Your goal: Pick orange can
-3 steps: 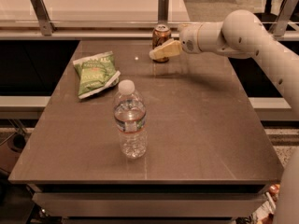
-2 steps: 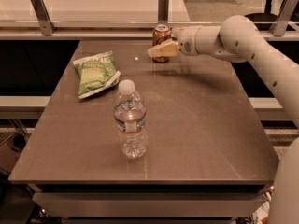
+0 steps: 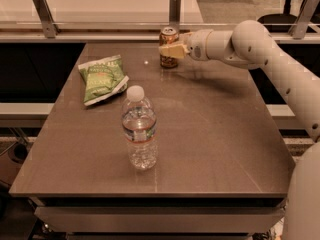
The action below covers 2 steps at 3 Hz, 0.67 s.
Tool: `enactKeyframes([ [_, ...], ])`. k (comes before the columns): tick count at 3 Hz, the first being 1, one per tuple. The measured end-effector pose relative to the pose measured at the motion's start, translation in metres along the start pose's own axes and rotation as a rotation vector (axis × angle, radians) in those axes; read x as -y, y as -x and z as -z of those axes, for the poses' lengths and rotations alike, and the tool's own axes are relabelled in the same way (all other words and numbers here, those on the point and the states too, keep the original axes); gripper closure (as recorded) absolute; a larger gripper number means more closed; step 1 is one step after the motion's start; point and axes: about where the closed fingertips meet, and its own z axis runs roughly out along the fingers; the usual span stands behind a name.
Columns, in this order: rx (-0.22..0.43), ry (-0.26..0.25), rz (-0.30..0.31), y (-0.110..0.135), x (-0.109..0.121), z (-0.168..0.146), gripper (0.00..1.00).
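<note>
Orange can (image 3: pixel 169 47) upright at far edge of table (image 3: pixel 210 134), slightly right of centre; short cylinder, orange-brown metal body with pale curly markings, silver top rim, dull sheen; base resting on the tabletop. Gripper (image 3: pixel 172 50) at the can, reaching in from the right at mid-height of the can; pale yellowish fingers (image 3: pixel 175 50) overlap the can's front and right side; cannot tell whether the jaws are closed on the can or only alongside it. Arm (image 3: pixel 260 54) white, smooth, rounded segments with small dark dots, extending from the right edge of view across the far right corner of the table; its shadow falls on the surface below.

Table surface brown, flat, matte with faint grain and soft reflections; rectangular top.

Chip bag (image 3: pixel 102 77) green and white, crinkled foil, lying flat on far left part of table, well apart from the can. Water bottle (image 3: pixel 139 129) clear ribbed plastic, white cap, thin label band, standing upright near table centre toward the near edge; taller than the can and well apart from it.
</note>
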Motion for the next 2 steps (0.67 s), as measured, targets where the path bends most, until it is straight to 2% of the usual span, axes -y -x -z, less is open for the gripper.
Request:
enactKeyframes([
  [1,0.0,0.005,0.0,-0.0002,-0.0019,-0.0027,0.87],
  [2,0.0,0.009,-0.001,-0.0004,-0.0038,-0.0053,1.0],
])
